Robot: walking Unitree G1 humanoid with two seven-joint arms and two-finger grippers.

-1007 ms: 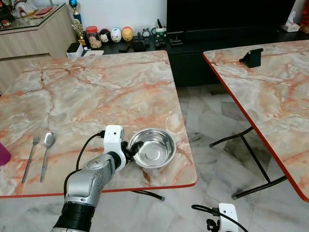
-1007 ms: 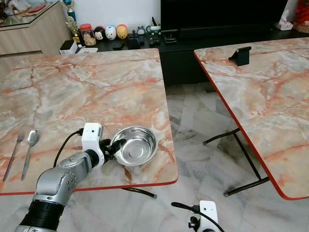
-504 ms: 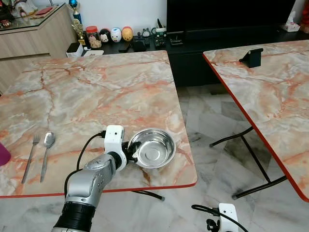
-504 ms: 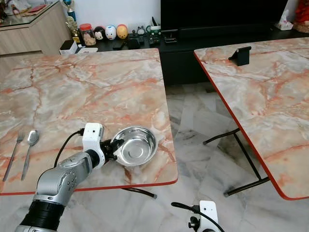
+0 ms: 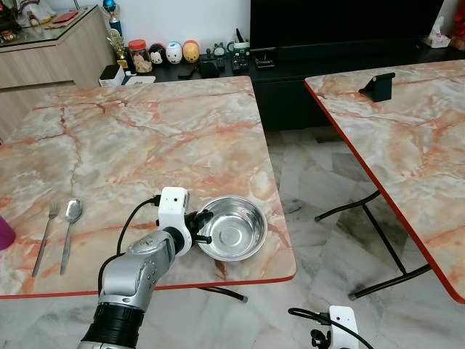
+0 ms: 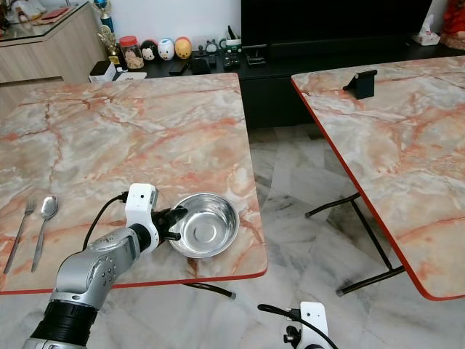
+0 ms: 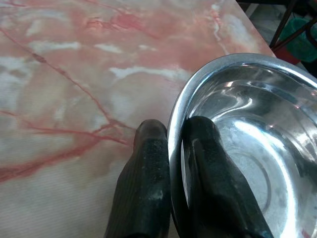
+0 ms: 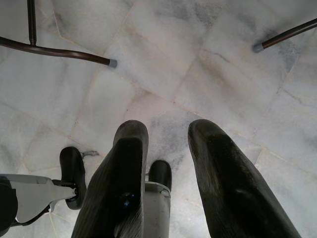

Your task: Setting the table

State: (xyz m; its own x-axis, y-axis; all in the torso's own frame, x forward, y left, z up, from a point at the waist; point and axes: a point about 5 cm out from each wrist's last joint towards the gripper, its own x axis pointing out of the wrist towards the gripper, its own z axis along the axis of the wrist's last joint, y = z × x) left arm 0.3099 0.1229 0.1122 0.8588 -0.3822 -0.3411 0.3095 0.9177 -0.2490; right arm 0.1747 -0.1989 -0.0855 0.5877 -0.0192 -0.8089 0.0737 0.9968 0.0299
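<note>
A shiny steel bowl [image 5: 234, 231] sits near the front right corner of the marble table [image 5: 145, 138]. My left gripper [image 5: 200, 222] is shut on the bowl's left rim. In the left wrist view one finger [image 7: 147, 163] is outside the rim and the other is inside the bowl [image 7: 257, 148]. A fork [image 5: 45, 236] and a spoon [image 5: 70, 225] lie side by side near the table's front left. My right gripper [image 8: 168, 131] hangs low over the floor, open, with nothing between its fingers.
A second marble table [image 5: 407, 138] stands to the right across a gap of tiled floor, with a black stand [image 5: 378, 86] on it. A pink object [image 5: 3, 233] peeks in at the left edge. Jars and figurines [image 5: 163, 52] line a low cabinet behind.
The bowl has shifted slightly toward the table's front right corner and is tipped more, still held in my left gripper. The right arm has not moved.
</note>
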